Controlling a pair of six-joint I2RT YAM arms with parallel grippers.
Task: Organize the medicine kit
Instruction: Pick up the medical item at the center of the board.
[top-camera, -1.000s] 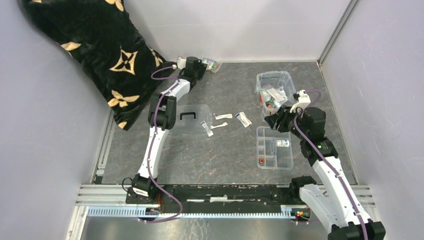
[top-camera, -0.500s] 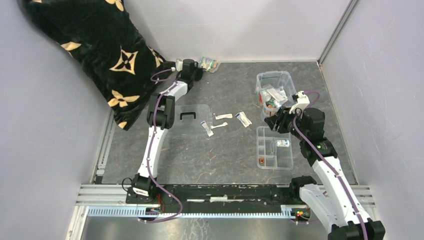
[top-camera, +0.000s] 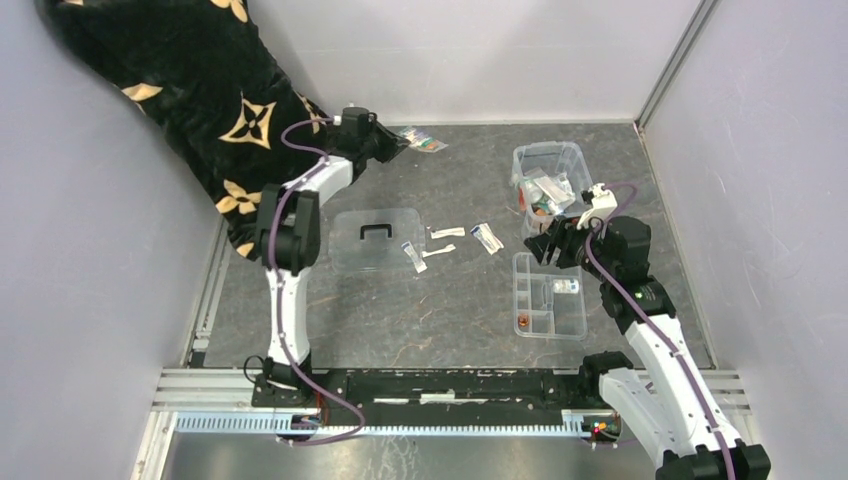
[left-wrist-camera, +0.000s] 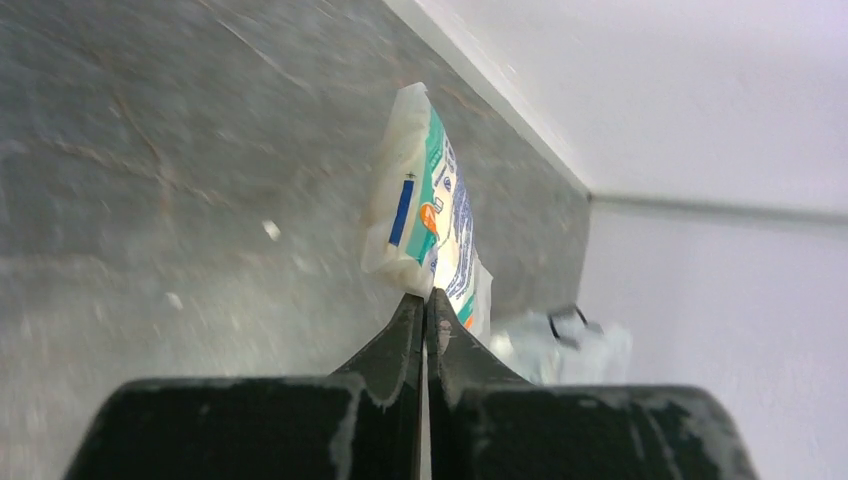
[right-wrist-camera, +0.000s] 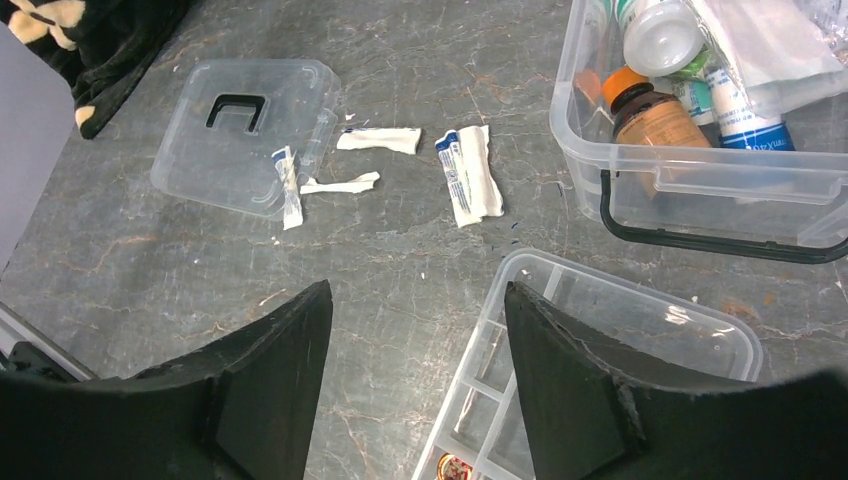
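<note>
Hovering over near-right table, right gripper (right-wrist-camera: 418, 370) empty, jaws spread wide above corner of divided tray (right-wrist-camera: 640, 310); likely readying for loose sachets (right-wrist-camera: 468, 175) lying beside lid (right-wrist-camera: 190, 160). Medicine kit (right-wrist-camera: 700, 190) just beyond tray, lid off, bottles and tubes heaped inside, so open for loading. Farthest, by back wall, left gripper (left-wrist-camera: 424, 300) pinched fully closed on edge of green-white packet (left-wrist-camera: 425, 200). Thin edge grip suits flat pouch, probably bound for kit.

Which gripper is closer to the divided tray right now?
Right. The right gripper hangs open above the divided tray's far left corner; the left gripper is off at the back wall, shut on a green-and-white packet.
</note>
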